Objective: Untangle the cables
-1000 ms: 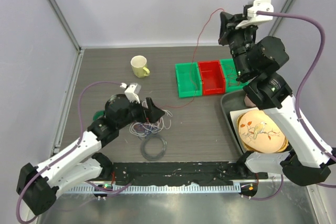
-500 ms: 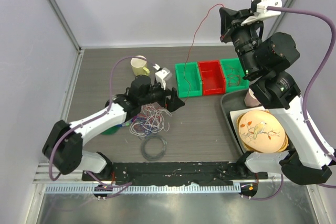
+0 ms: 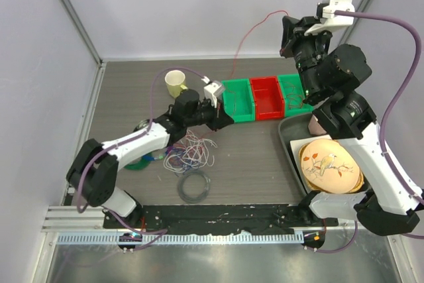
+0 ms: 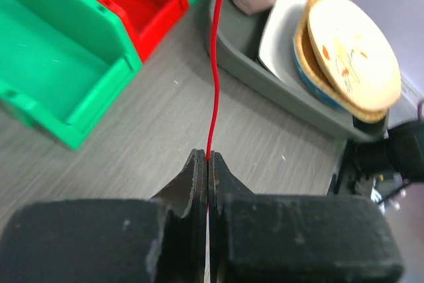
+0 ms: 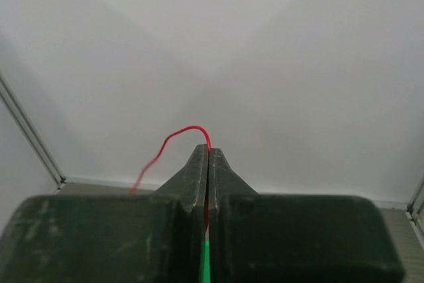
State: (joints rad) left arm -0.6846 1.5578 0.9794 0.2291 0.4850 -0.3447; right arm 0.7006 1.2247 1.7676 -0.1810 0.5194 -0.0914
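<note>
A thin red cable [image 3: 240, 51] runs through the air from my right gripper [image 3: 286, 28], raised high at the back, down to my left gripper [image 3: 227, 118] low beside the green bin. In the left wrist view my left gripper [image 4: 208, 157] is shut on the red cable [image 4: 213, 64], which stretches away toward the tray. My right gripper [image 5: 209, 150] is shut on the red cable [image 5: 172, 138], which curls off to the left and down to my left gripper. The remaining cables [image 3: 192, 150], white and blue-purple, lie in a loose tangle under my left forearm.
A dark grey coiled ring [image 3: 195, 187] lies in front of the tangle, and a green ring [image 3: 136, 162] to its left. At the back stand a yellow mug [image 3: 175, 83], two green bins [image 3: 236, 101] and a red bin [image 3: 266, 97]. A grey tray [image 3: 289, 138] at right holds plates [image 3: 328, 165].
My left arm swung from the tangle to the right, toward the green bin, and its jaws closed on the red cable. My right gripper stayed shut on the cable and shifted slightly.
</note>
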